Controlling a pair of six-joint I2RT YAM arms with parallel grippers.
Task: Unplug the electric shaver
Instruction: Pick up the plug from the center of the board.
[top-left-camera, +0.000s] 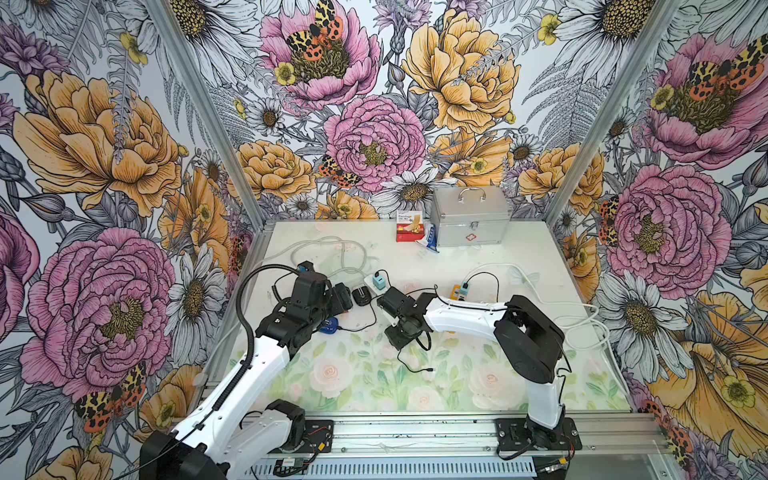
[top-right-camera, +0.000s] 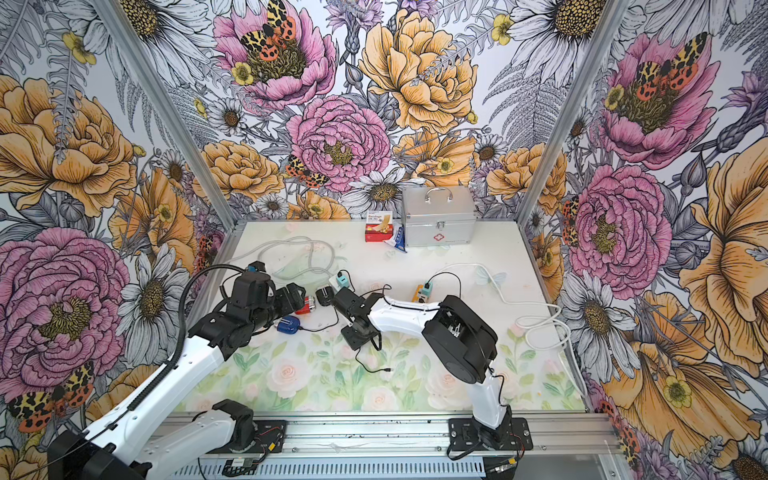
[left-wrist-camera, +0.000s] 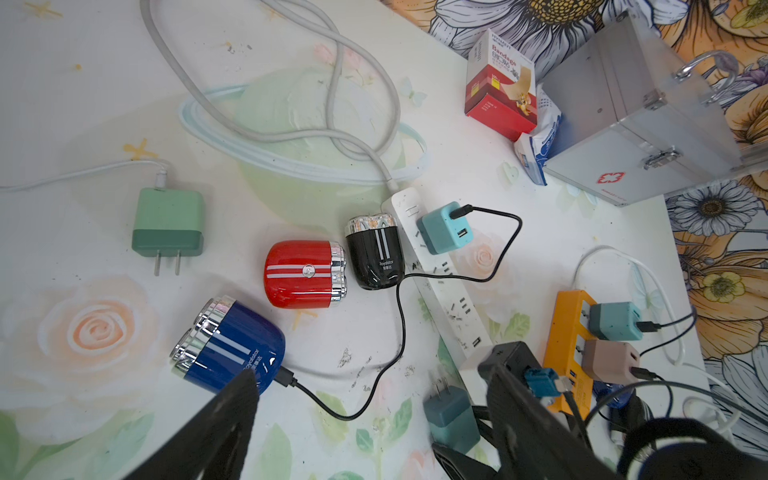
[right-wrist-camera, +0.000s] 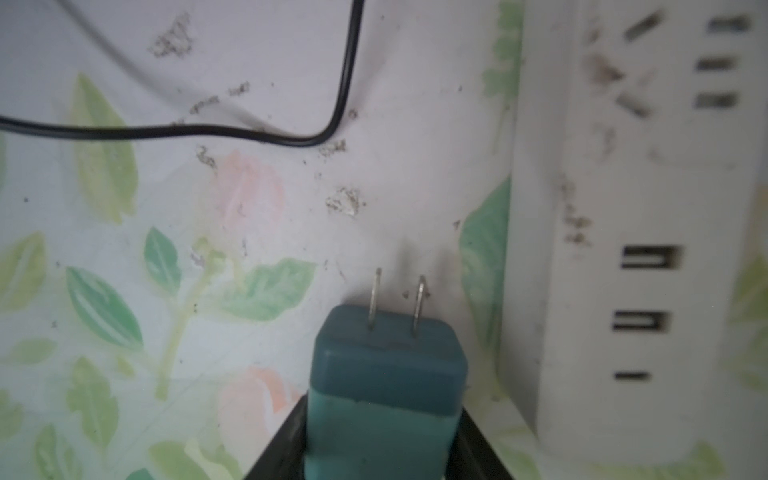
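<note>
A blue electric shaver (left-wrist-camera: 232, 345) lies on its side toward the left of the flower-printed table (top-left-camera: 457, 374). Its long axis runs roughly across the table, chrome heads toward the left wall and base toward the right arm, with a black cable (left-wrist-camera: 401, 324) seated in that base. The cable loops over the surface to a light teal adapter (left-wrist-camera: 444, 226) plugged into the white power strip (left-wrist-camera: 440, 291). The left gripper (top-left-camera: 343, 300) hangs over the shavers, its fingers (left-wrist-camera: 226, 424) spread wide with nothing between them. The right gripper (right-wrist-camera: 382, 449) is closed against the sides of a dark teal adapter (right-wrist-camera: 386, 370), whose two prongs are bare and clear of the strip, just beside its end with the small ports. A red shaver (left-wrist-camera: 305, 274) and a black shaver (left-wrist-camera: 374, 257) lie near the blue one, the black one just beside the strip. An orange strip (left-wrist-camera: 567, 332) carrying two adapters sits farther right. A metal first-aid case (top-left-camera: 469, 216) and a bandage box (top-left-camera: 409, 230) stand at the back edge, below walls (top-left-camera: 104, 145) papered in oversized peonies, daisies and moths.
</note>
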